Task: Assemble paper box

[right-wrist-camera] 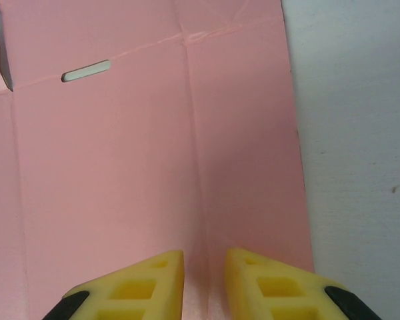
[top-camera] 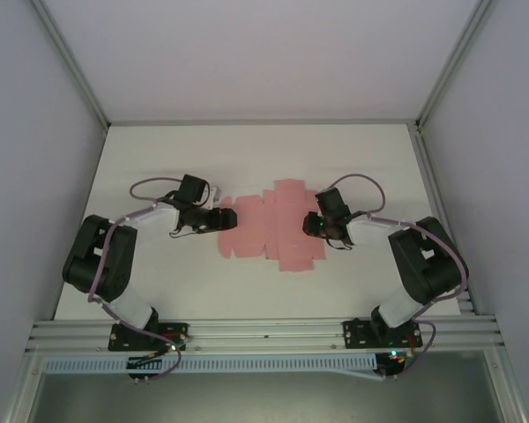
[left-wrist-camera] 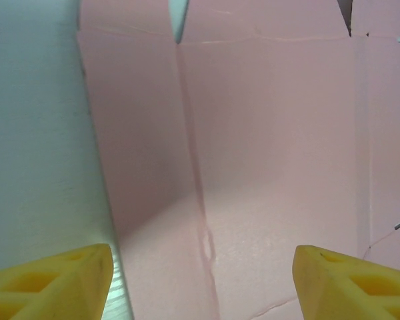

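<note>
Currently I see the paper box [top-camera: 269,231] lying flat mid-desk [top-camera: 159,159], unfolded. Left fingers [left-wrist-camera: 50,283] stand wide apart over its left edge; right fingers [right-wrist-camera: 263,283] nearly together, clamping nothing.

A white table [top-camera: 159,159] fills the enclosure floor. Pale grey walls [top-camera: 35,132] rise from the table's left, right and far sides. An aluminium rail frame [top-camera: 264,333] runs along the table's near edge.

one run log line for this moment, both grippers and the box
paper box: flat sheet on table | left gripper: open, over left edge | right gripper: nearly shut, over right panel, nothing gripped
</note>
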Action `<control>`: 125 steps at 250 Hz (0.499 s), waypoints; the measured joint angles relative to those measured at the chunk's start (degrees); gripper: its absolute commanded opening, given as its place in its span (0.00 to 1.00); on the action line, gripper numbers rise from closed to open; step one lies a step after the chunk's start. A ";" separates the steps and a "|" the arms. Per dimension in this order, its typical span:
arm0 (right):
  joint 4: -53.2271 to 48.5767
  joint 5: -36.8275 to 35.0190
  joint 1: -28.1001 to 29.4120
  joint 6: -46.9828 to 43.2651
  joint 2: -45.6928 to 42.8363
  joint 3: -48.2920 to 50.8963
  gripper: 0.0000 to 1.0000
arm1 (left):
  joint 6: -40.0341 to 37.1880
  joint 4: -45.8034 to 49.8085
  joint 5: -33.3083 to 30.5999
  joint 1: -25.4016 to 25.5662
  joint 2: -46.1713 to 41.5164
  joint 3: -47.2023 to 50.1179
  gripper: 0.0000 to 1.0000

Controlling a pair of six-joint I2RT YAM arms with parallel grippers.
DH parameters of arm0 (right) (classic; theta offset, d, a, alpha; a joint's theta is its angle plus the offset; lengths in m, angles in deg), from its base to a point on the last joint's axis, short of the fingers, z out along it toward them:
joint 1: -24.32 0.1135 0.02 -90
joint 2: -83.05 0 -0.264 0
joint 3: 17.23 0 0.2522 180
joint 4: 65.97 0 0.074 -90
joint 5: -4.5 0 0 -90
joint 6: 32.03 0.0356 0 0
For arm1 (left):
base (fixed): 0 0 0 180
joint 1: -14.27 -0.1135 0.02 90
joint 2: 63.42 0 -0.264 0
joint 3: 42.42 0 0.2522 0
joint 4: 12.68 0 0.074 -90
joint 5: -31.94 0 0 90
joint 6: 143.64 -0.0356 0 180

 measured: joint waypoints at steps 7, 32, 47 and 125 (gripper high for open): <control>0.13 0.04 -0.02 0.00 -0.04 0.07 0.25 | 0.00 -0.17 0.31 0.00 0.44 0.00 0.71; 0.42 0.09 -0.02 0.00 -0.22 0.33 0.25 | 0.00 -0.42 0.81 0.00 1.36 0.13 0.70; 0.57 0.13 -0.02 0.00 -0.35 0.46 0.25 | 0.02 -0.46 0.92 0.00 1.38 0.11 0.69; 1.22 0.35 -0.02 0.35 -1.62 2.01 0.25 | 0.02 -1.01 0.90 0.02 1.31 0.59 0.68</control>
